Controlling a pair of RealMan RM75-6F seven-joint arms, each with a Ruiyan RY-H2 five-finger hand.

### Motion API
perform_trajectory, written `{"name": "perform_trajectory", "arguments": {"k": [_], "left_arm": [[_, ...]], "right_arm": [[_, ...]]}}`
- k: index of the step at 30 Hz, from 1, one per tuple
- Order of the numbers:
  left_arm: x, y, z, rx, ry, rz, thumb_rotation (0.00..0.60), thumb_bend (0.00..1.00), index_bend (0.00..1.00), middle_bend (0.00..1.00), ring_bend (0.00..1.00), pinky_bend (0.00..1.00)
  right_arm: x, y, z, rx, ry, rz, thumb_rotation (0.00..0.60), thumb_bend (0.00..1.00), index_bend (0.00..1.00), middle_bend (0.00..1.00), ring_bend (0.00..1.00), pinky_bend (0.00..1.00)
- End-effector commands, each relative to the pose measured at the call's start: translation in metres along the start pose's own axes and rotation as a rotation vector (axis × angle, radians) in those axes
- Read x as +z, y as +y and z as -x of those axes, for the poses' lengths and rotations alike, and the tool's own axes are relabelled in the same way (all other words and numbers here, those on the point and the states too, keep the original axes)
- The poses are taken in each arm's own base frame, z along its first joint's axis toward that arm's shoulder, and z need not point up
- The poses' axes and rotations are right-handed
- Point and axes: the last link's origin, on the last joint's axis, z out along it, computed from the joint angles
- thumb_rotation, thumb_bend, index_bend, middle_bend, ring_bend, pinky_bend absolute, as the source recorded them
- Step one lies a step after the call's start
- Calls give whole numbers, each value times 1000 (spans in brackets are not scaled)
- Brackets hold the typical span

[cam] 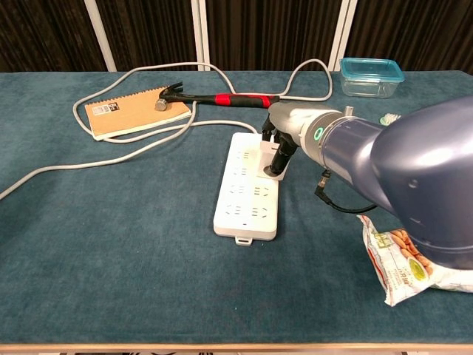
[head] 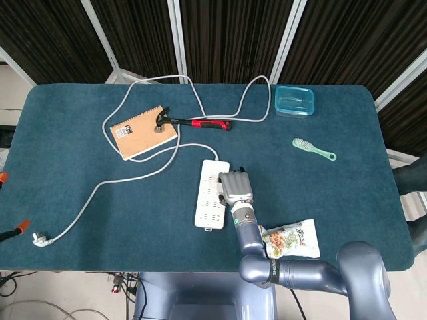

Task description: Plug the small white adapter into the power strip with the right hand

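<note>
My right arm [cam: 399, 177], glossy blue-grey metal

My silver-grey right hand [head: 236, 187] has dark fingers [cam: 281, 159]; a green ring light glows at the wrist, with a thin black cable.

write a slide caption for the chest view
Right hand pressing the small white adapter onto the white power strip.

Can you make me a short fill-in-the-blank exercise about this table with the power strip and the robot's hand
1. The right hand is at the white ____, on its right-hand side.
2. The hammer has its head resting on the ____.
3. The clear blue container sits near the table's far ____ corner.
4. The snack bag lies on the table's ____ edge, by the right arm.

Missing words: power strip; notebook; right; near
</note>
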Motion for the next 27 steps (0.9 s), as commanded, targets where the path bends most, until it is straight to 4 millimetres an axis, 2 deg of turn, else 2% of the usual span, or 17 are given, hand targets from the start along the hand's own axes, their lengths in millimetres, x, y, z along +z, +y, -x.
{"name": "perform_trajectory", "arguments": {"k": [1, 27], "left_arm": [[0, 0, 0, 0, 0, -1, 600, 70, 92, 0, 0, 0], [1, -1, 0, -3, 1, -4, 600, 71, 92, 0, 0, 0]], "right_arm": [[0, 0, 1, 0, -1, -1, 600, 562, 638, 547, 364, 169], [-1, -4, 3, -6, -4, -18, 600, 562, 640, 549, 366, 169]]}}
